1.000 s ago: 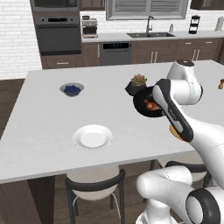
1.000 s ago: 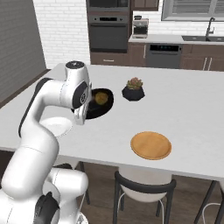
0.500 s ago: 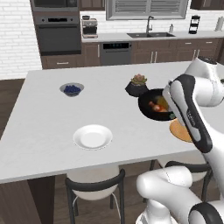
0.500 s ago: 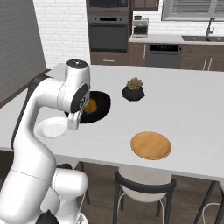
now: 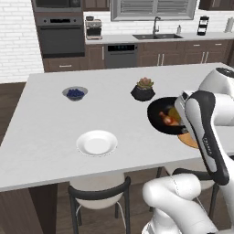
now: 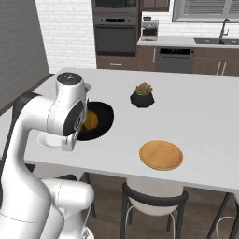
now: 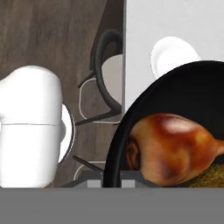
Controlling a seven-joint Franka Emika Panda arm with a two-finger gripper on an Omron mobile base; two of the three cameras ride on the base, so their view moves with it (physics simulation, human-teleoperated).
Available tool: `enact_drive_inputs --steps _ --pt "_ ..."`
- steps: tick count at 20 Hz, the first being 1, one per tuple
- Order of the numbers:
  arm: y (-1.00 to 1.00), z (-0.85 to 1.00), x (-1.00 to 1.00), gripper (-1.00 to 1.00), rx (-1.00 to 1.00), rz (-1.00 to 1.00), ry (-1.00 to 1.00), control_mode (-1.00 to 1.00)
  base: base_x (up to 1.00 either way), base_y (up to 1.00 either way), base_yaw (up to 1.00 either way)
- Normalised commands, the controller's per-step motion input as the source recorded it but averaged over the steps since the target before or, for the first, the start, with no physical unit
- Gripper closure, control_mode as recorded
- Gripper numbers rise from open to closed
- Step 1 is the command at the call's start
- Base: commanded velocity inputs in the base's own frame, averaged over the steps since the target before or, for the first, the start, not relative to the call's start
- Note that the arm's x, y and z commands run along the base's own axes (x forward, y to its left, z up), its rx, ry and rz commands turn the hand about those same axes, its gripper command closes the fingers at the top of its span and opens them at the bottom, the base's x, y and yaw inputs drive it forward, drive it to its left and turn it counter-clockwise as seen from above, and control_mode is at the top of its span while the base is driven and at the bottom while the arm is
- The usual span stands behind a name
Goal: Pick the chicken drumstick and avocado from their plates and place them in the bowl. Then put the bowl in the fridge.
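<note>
Dark wood cabinets, a built-in oven (image 5: pixel 61 34) and a sink (image 5: pixel 156 35) line the back wall of the kitchen, behind a long pale grey desk (image 5: pixel 59 132). Held above the desk's near edge, the black bowl (image 5: pixel 160 116) is lifted clear of the surface, its rim pinched in the robot's gripper (image 7: pixel 111 175), whose jaws are pressed tight on it. Inside the bowl lies the chicken drumstick (image 7: pixel 170 146), glossy reddish-brown, with the avocado (image 6: pixel 90 120) just beside it, touching it. In the left base view the arm covers the bowl's right side, and a sliver of the wooden plate (image 5: pixel 189 139) shows just below the bowl. The right base view shows that wooden plate (image 6: pixel 161 154) bare, close to the near edge and well apart from the bowl. The white plate (image 5: pixel 96 142) sits bare near the same edge, toward the desk's left end. A small bowl of blue berries (image 5: pixel 75 93) rests farther back on the left, and a faceted black plant pot (image 5: pixel 143 92) with a succulent stands near the desk's middle, just behind the raised bowl. Dark-framed stools (image 6: pixel 151 207) are tucked under the near edge.
</note>
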Motion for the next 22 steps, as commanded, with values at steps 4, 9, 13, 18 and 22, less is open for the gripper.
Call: enact_drive_inputs --steps 4,9,13,18,22 --pt "0.02 0.00 0.01 1.00 0.00 -0.08 -0.02 -1.00 0.00 0.00 0.00" --pt "-0.02 0.00 0.05 1.00 0.01 0.00 0.00 -1.00 0.00 0.00 0.00" --pt "0.00 0.00 0.00 1.00 0.00 0.00 0.00 1.00 -0.95 -0.62 -0.18" --pt "0.00 0.00 0.00 1.00 0.00 0.00 0.00 1.00 -0.64 -0.47 -0.59" --pt "0.00 0.00 0.00 1.00 0.00 0.00 0.00 1.00 -0.03 -0.57 -0.75"
